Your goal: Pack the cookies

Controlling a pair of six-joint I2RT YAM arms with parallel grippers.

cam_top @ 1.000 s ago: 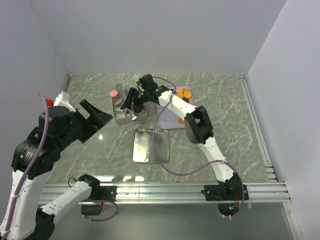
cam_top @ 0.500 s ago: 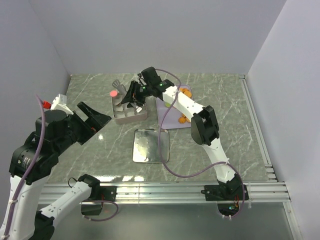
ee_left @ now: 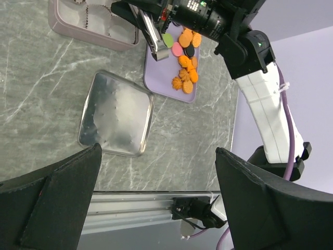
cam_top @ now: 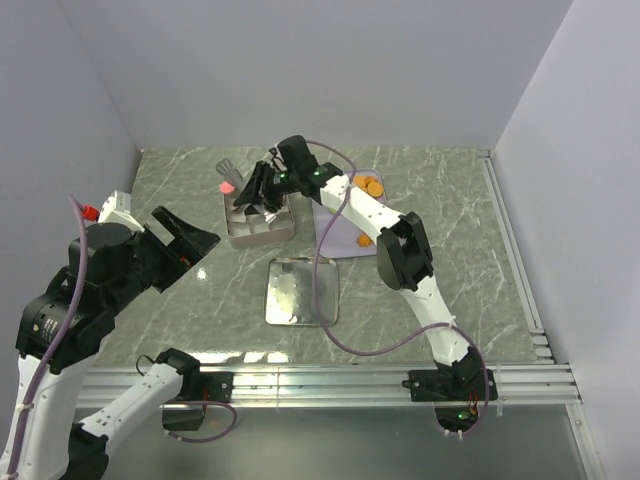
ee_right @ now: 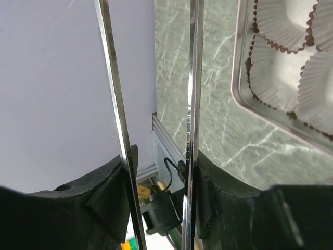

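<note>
Leftward and slightly upward goes the right arm's wrist in the overhead view. Compared with a second ago, the right gripper (ee_right: 160, 166) sits farther over the tin (ee_left: 83, 34), in the upper centre of that frame, rather than at the tin's right edge. The left arm sinks a little toward the lower left. The right gripper is clenched on a pair of metal tongs (ee_right: 194, 78), its black fingers pressing the two blades from outside. The blades stand apart with nothing between them where the right wrist view shows them, and their tips run off the top of that frame. In the left wrist view the tips are out of frame. The left gripper (ee_left: 158, 153) is spread wide and empty at the bottom of its own view. The cookies (ee_left: 184, 57) lie on the lavender tray (ee_left: 158, 78), upper centre of the left wrist view, and none shows in the paper cups (ee_right: 283, 21) that are visible. The shiny lid (ee_left: 117, 114) lies apart, below the tin. By my judgement the swing brings no cookie, so packing has hardly begun and the tongs must go back to the tray.
</note>
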